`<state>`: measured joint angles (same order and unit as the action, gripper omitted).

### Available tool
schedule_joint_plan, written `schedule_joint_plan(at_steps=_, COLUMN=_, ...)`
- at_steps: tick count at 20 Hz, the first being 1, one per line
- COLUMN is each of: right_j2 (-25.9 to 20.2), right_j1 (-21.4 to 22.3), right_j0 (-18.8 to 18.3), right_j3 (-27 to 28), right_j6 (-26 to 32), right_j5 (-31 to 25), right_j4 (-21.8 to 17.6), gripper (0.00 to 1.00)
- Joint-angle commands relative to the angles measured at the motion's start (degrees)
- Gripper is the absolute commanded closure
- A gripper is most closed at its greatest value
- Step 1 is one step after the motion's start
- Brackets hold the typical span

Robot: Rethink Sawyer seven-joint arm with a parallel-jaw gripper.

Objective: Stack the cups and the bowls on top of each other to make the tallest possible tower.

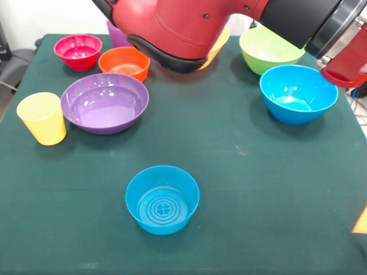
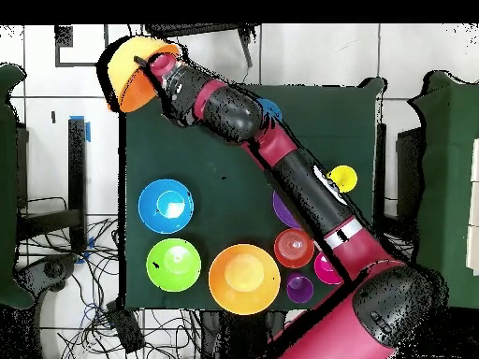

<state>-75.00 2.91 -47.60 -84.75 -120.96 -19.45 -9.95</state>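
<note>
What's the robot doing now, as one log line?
gripper: shut on orange bowl | bowl: tilted, over table corner | stack: none yet

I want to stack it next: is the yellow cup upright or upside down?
Upright: the yellow cup stands on its narrow base, its wide open mouth facing up.

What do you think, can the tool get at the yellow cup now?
Probably not yet: the tool seems to be gripping a large orange bowl. The yellow cup itself stands uncovered.
</note>
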Motion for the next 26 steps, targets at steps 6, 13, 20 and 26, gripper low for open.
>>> schedule_joint_plan(at_steps=6, right_j2=-3.59, right_j1=-8.28, right_j0=-2.18, right_j3=-1.03, right_j6=17.06, right_j5=-3.75, right_j4=-8.43, gripper=1.0)
schedule_joint_plan(at_steps=13, right_j2=-2.46, right_j1=-12.02, right_j0=-5.44, right_j3=-2.12, right_j6=18.79, right_j5=-3.13, right_j4=-14.08, gripper=1.0)
schedule_joint_plan(at_steps=20, right_j2=-0.77, right_j1=-10.54, right_j0=-9.22, right_j3=-5.53, right_j6=16.01, right_j5=-3.26, right_j4=-18.56, gripper=1.0)
schedule_joint_plan(at_steps=26, right_j2=-1.57, right_j1=-13.26, right_j0=-9.84, right_j3=-6.21, right_j6=16.13, right_j5=-3.27, right_j4=-20.59, gripper=1.0)
